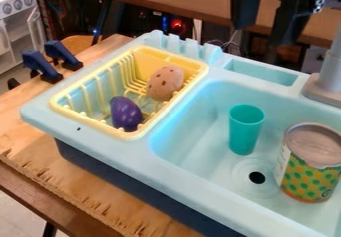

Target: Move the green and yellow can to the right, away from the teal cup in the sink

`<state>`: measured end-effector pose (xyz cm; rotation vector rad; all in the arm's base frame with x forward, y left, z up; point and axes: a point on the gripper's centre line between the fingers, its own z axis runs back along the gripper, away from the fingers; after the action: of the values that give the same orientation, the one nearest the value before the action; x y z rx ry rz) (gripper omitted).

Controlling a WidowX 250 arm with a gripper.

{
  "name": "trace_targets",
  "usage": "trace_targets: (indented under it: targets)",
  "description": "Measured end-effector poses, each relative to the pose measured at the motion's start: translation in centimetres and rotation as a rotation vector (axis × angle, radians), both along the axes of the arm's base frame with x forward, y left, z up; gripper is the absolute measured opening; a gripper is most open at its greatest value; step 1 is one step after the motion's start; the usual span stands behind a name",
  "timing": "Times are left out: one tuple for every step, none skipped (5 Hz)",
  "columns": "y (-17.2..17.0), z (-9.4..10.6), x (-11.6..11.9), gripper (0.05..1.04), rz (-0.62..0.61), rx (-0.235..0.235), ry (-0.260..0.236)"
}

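Well, teal cup (246,130) upright, tapered, seemingly plastic.

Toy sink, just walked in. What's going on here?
The black gripper hangs open above the back of the toy sink, holding nothing. In the basin, a teal cup stands upright near a can with a green and yellow pattern. The yellow rack beside the basin holds a purple toy eggplant and a brown, dark-spotted potato-like thing.
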<state>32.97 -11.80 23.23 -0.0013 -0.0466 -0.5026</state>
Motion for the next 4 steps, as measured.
trace_targets:
  targets:
    - [-0.2, -1.5, 0.1, 1.003, -0.002, 0.016, 0.043]
    - [-2.0, -2.2, -0.4, 1.003, 0.002, 0.055, 0.039]
    - [-4.2, -3.2, -1.1, 1.003, -0.023, 0.066, 0.022]
    - [-5.3, -3.8, -1.2, 1.003, -0.036, 0.053, -0.002]
